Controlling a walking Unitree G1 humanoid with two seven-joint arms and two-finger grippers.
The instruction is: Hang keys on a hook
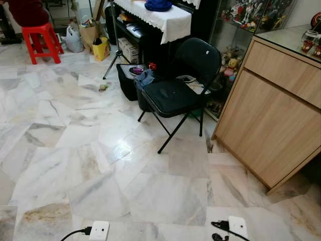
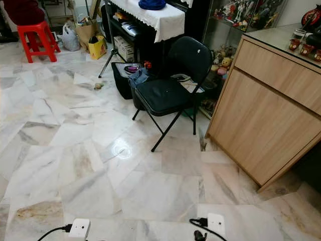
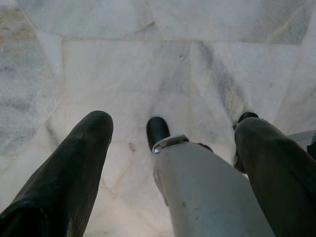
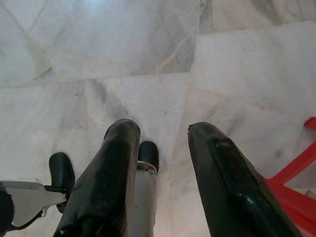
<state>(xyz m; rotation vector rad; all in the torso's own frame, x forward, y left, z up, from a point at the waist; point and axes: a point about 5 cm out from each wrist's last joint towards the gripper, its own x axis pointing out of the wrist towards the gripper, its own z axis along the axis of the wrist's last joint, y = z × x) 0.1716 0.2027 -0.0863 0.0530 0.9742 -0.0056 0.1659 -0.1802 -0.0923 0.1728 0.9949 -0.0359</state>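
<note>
Marble floor (image 1: 100,165) under both hanging claws, left claw (image 3: 168,143) and right claw (image 4: 163,143) fingers apart, empty. I see no keys/hook, so can't say which arm's nearer; wooden cabinet (image 1: 271,115) sits to my right.

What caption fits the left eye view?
Black folding chair on marble floor beside a wooden cabinet.

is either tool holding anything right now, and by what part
Nothing is held. The left tool and the right tool both hang open over the marble floor, with tile and a pale, black-tipped leg showing between their fingers.
</note>
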